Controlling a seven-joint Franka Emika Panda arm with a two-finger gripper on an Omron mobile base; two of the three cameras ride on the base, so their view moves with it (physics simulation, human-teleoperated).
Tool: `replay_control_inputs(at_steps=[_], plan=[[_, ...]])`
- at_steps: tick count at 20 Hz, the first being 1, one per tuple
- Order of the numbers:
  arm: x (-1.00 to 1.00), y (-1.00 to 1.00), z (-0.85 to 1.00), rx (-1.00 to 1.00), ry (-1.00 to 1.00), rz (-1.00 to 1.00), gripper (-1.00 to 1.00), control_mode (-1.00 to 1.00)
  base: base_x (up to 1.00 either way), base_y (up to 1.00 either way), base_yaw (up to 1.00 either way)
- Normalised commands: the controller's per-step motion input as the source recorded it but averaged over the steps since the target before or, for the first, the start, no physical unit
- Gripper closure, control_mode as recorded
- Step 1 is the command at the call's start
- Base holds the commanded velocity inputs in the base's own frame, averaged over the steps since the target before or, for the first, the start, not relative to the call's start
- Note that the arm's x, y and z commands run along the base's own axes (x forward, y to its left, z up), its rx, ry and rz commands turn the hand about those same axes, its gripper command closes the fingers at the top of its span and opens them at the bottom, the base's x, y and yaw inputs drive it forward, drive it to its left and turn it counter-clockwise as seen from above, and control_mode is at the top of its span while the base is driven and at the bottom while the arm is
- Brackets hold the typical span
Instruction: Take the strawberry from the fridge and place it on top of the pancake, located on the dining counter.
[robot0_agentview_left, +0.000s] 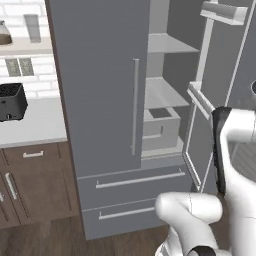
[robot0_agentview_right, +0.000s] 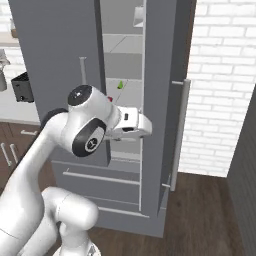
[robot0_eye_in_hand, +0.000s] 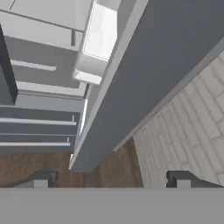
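Your gripper (robot0_eye_in_hand: 109, 178) stands wide open and empty at the bottom of the hand view, its two dark fingertips (robot0_eye_in_hand: 41, 178) spread apart with floorboards between them, aimed past the outer face of the fridge's right door (robot0_eye_in_hand: 148, 78)

- Fridge (robot0_agentview_left: 100, 100): left door shut, right door swung out toward you, so the pale shelves (robot0_agentview_left: 162, 92) and a grey bin (robot0_agentview_left: 160, 127) lie exposed at centre right of the left base view
- Strawberry (robot0_agentview_right: 109, 99): judged to be the tiny red speck just above the arm's elbow near the middle of the right base view, on a shelf inside; a small green thing (robot0_agentview_right: 120, 85) sits a little above it, too small to name
- Hand sits beside the open door's edge, likely because the door is the thing just dealt with; jaws spread suits a reach for the berry
- Next, you probably need to swing the hand round the door edge and into the shelf opening; watch the door bin (robot0_eye_in_hand: 98, 41) at upper centre of the hand view, close to that path
- Pancake and dining counter lie outside these frames
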Motion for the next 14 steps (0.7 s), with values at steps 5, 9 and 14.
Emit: replay_control_inputs(at_steps=[5, 9, 14], plan=[[0.95, 0.99, 0.00, -0.52, 0.43, -0.10, -1.00, -1.00, 0.00, 0.00, 0.00], [1.00, 0.54, 0.00, -0.48, 0.58, -0.01, -1.00, -1.00, 0.00, 0.00, 0.00], [1.00, 0.17, 0.00, -0.35, 0.73, 0.00, -1.00, -1.00, 0.00, 0.00, 0.00]])
